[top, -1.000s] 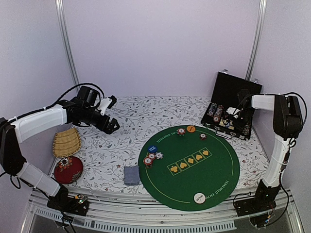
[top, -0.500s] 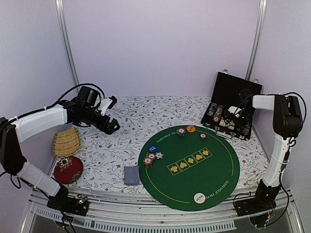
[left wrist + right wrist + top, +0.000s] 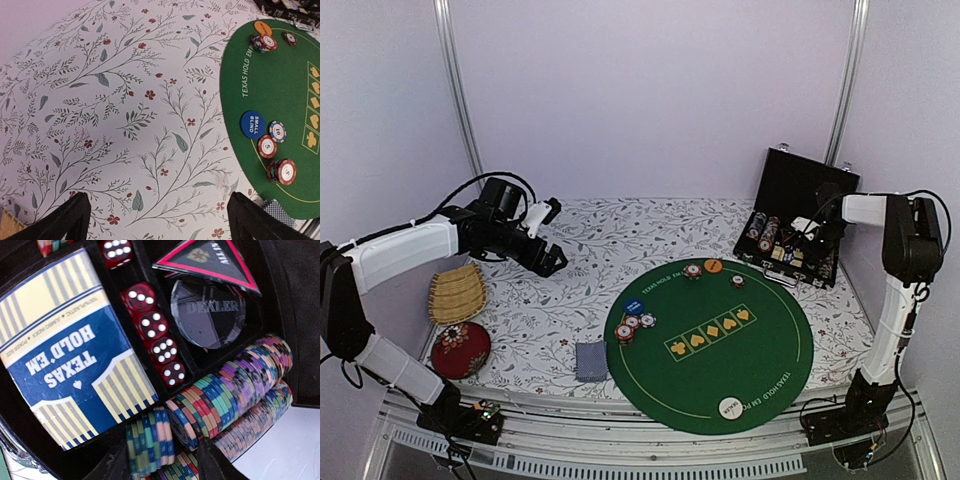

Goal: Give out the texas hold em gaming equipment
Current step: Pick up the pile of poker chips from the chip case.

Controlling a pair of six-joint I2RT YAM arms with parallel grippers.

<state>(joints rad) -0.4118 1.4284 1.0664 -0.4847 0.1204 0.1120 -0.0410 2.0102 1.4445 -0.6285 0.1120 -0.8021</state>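
My left pincer [image 3: 160,220] hangs wide apart over the flowery worktop [image 3: 100,100]. My right pincer [image 3: 160,462] straddles ridged chip rows [image 3: 225,385] in the black case [image 3: 807,185], far-right corner; clamped or not, can't tell.

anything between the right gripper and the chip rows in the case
Nothing visible: the right gripper hangs directly over the chip rows in the open case, its fingers apart, and the lid stands up behind.

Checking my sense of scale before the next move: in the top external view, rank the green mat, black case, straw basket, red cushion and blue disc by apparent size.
1. green mat, largest by far
2. black case, though it sits farther back
3. straw basket and red cushion: about alike, not ranked
4. blue disc, smallest
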